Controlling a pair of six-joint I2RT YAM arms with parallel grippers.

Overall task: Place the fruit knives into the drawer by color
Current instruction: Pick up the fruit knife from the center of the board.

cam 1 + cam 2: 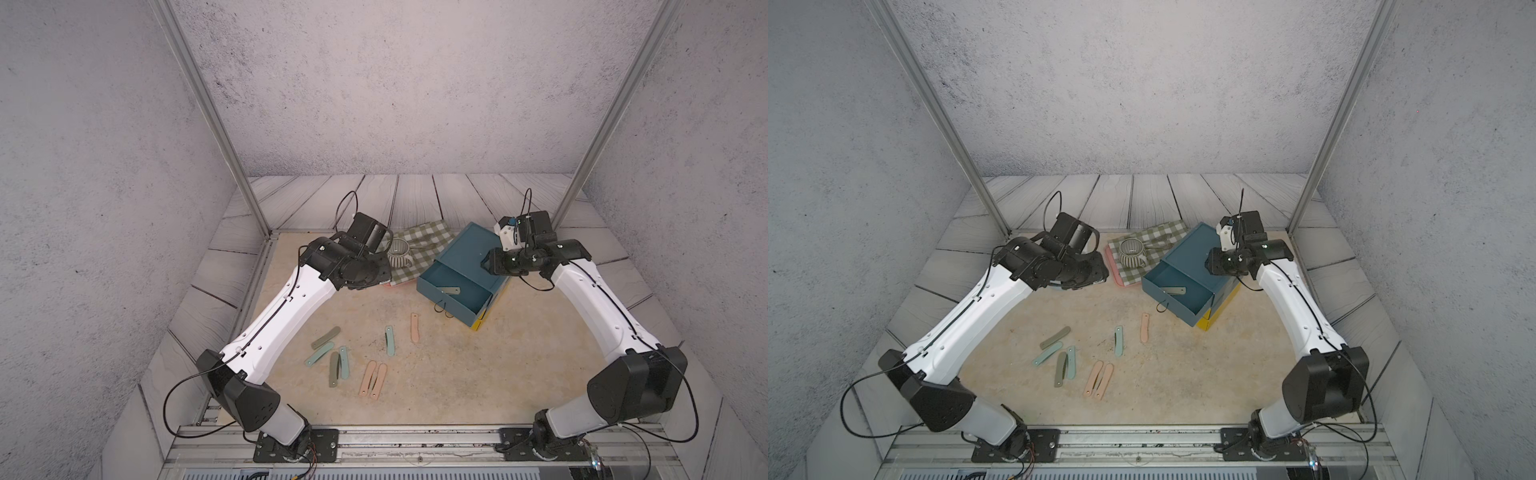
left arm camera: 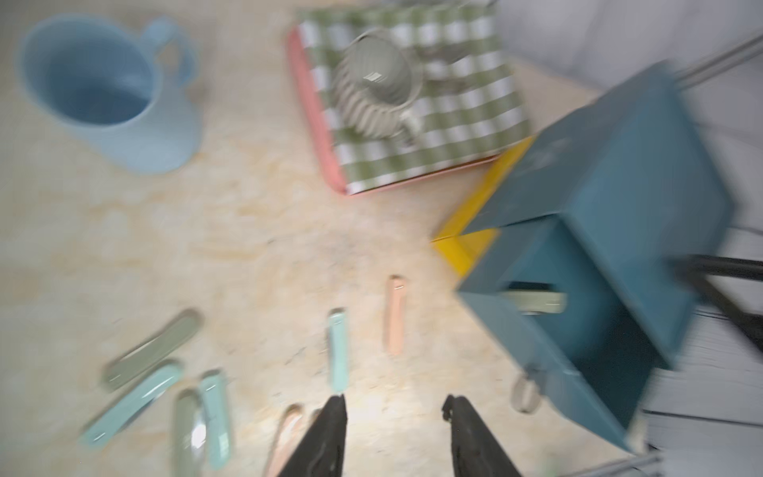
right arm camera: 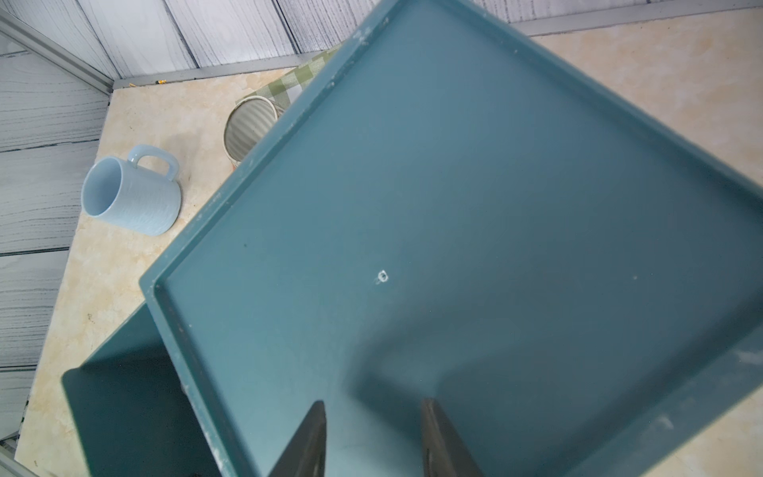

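Nearest the lens, left wrist view: left end effector (image 2: 394, 398), jaws apart and empty, poised above the bench (image 2: 247, 247), likely lining up the next pick. Right end effector (image 3: 371, 402) likewise apart, gripping nothing, parked over the drawer chest (image 3: 454, 206), probably to steady it; contact not discernible. Upper drawer (image 1: 449, 309) pulled out, one olive-grey knife (image 1: 451, 290) inside. Eight fruit knives (image 1: 389, 340) loose on the bench: two olive, three mint, three pink. Recommended: finish olive first.
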